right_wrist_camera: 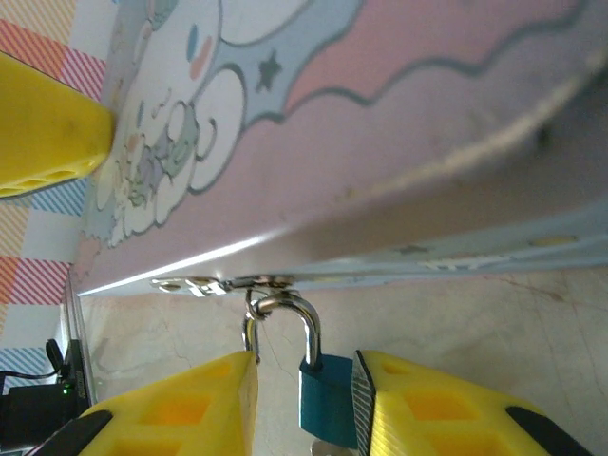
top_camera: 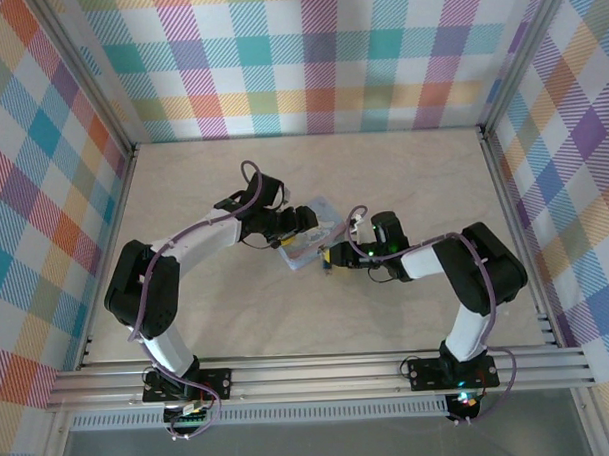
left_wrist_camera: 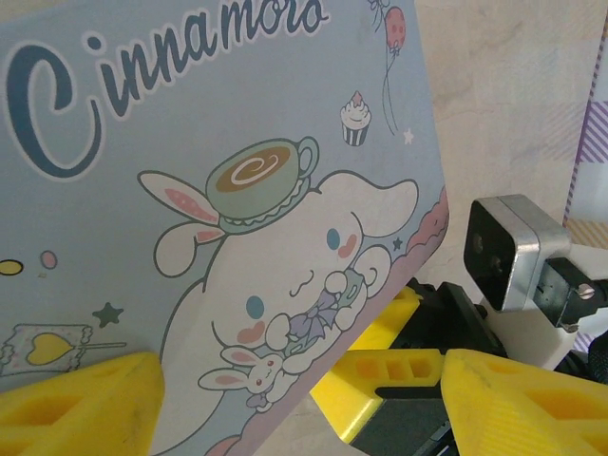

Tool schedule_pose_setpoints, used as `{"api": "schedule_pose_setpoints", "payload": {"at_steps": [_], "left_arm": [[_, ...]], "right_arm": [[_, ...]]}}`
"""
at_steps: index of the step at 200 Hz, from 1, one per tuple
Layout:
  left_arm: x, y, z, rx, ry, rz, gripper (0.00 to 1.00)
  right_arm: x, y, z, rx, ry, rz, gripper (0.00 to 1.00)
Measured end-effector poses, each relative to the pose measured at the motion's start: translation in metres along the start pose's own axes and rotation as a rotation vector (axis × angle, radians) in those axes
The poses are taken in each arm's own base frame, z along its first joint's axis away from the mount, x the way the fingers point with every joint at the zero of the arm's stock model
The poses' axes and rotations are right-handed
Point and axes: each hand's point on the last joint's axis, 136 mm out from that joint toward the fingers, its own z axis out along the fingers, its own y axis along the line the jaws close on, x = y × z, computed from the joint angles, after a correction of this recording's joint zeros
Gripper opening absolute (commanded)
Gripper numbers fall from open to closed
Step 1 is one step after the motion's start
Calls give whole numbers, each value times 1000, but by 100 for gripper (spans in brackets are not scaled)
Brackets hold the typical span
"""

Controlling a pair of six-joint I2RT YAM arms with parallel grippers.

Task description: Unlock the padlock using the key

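In the right wrist view the right gripper point(right_wrist_camera: 306, 380) stands narrow about the padlock point(right_wrist_camera: 328, 404), with a gap on one side. The padlock hangs by its shackle from the tin point(right_wrist_camera: 380, 142). The left wrist view shows the left gripper point(left_wrist_camera: 299, 380) spread wide across the tin's corner, one finger clear of it.

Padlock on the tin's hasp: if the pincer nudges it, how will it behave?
It probably swings freely: the padlock hangs by its thin shackle from the hasp on the tin. Its small, smooth body looks rigid and may slip or twist between the fingers of the right pincer. Being tiny, it is likely light.
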Motion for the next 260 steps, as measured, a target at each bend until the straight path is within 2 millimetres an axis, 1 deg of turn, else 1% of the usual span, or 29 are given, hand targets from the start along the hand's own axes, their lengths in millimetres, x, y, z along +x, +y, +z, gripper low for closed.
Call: {"api": "schedule_pose_setpoints", "payload": {"at_steps": [128, 210, 260], "left_arm": [[0, 1, 1, -8, -4, 0, 77], [0, 1, 1, -11, -8, -3, 77], [-2, 2, 1, -16, -16, -2, 77]], "right_arm": [[6, -4, 11, -50, 23, 57, 26], [-2, -3, 17, -138, -44, 106, 24], [-6, -2, 19, -173, -79, 120, 18]]}}
